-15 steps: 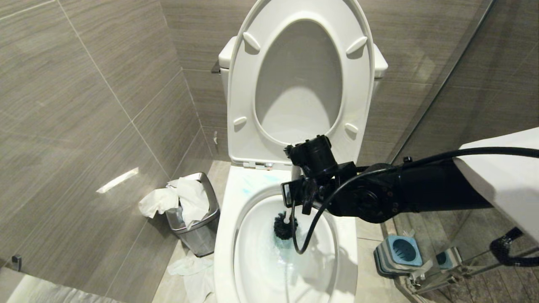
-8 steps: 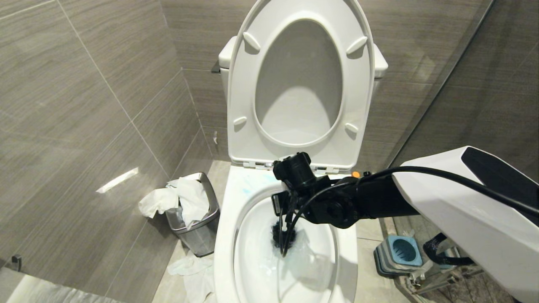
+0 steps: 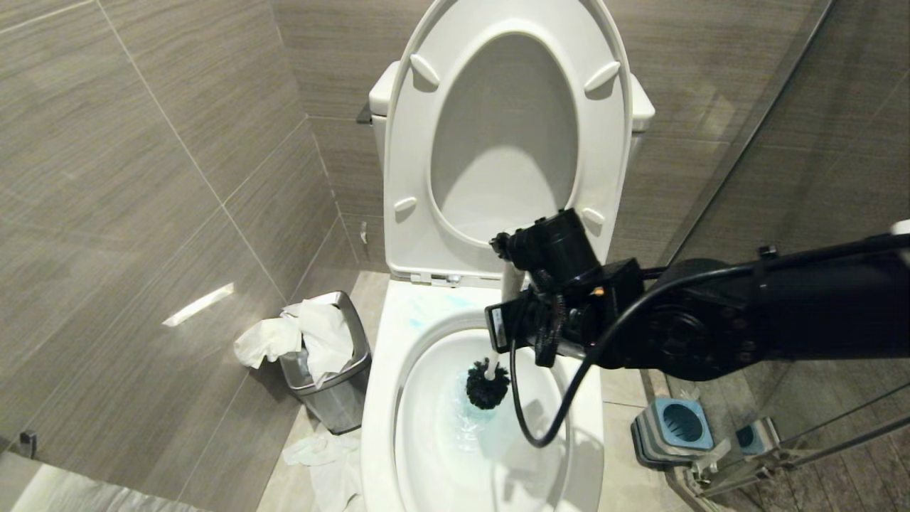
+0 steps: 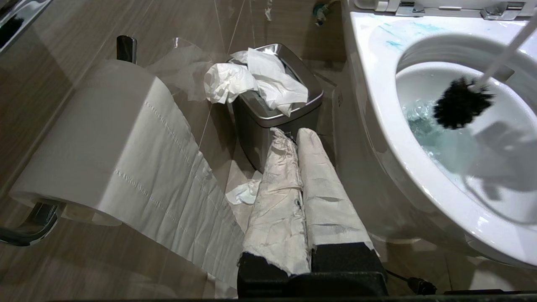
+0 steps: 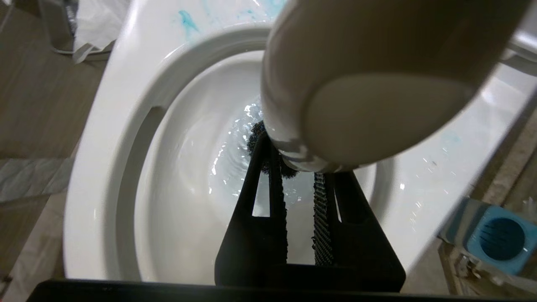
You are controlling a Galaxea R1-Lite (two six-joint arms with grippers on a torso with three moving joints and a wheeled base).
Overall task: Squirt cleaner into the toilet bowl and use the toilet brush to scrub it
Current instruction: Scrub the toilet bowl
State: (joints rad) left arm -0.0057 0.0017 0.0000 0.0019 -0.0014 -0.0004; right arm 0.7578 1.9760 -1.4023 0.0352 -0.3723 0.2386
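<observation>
The white toilet bowl [image 3: 380, 377] stands open, its seat and lid [image 3: 419, 178] raised. Turquoise cleaner [image 3: 430, 309] streaks the back rim, and the water [image 3: 473, 423] is tinted blue. My right gripper [image 3: 519, 323] hangs over the bowl, shut on the slim white handle [image 3: 510, 281] of the toilet brush. Its dark bristle head [image 3: 487, 385] sits just above the water. In the right wrist view the rounded handle end [image 5: 377, 84] covers only the right gripper's fingertips. My left gripper [image 4: 295, 135], its fingers wrapped in white, is shut and empty, low beside the bowl [image 4: 377, 105].
A steel bin [image 3: 334, 384] stuffed with tissue stands left of the toilet, with more tissue [image 3: 320, 455] on the floor. The square blue-grey brush holder [image 3: 675, 425] sits on the floor at the right by a glass partition. A toilet roll [image 4: 105, 147] hangs close to my left gripper.
My right arm pushed the brush head down into the water, then lifted it back out. The gripper now stands higher and a little further right.
</observation>
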